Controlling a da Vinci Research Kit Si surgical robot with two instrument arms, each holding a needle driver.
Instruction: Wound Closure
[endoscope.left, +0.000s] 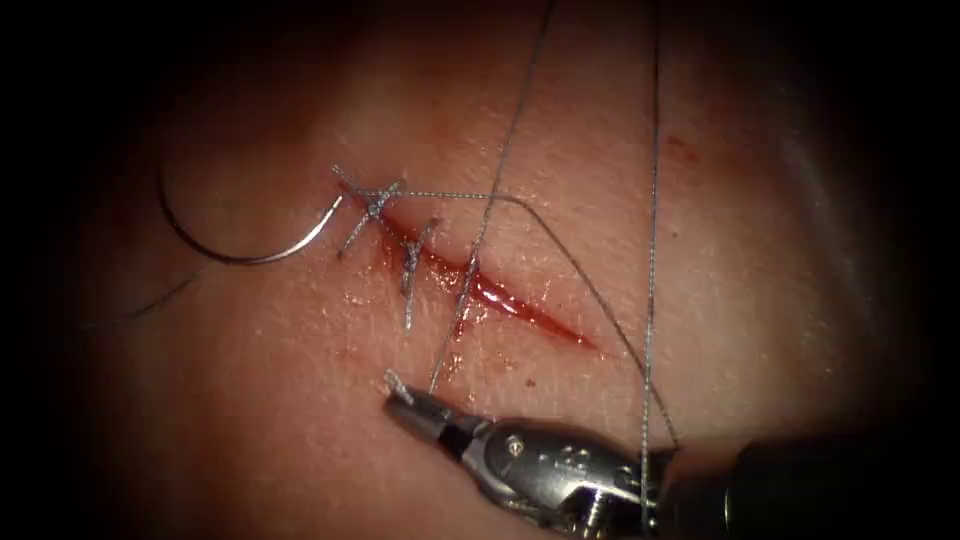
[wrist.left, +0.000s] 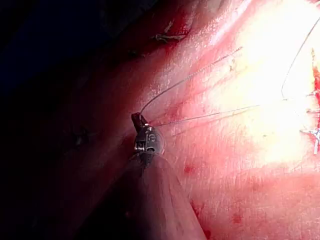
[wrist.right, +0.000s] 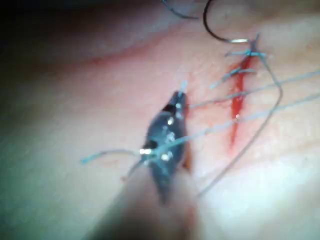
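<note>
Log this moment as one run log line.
right tool: shut on thread end | left tool: holds thread | needle: lying free left of cut

Endoscope: lit at centre, heavy dark vignette round the tissue (endoscope.left: 700, 250) edges; wet glints along the cut (endoscope.left: 480, 285). Left wrist: one side blown-out glare, other black. Right wrist: soft, out of focus, shaft blurred.

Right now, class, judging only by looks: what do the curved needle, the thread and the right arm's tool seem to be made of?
Thin curved needle: dark polished metal, probably steel; it glints and lies free on the tissue left of the cut.
Grey thread: looks braided, matte and speckled.
Right arm's silvery tool: bright machined metal with pins, jaws shut on a thread end.
</note>
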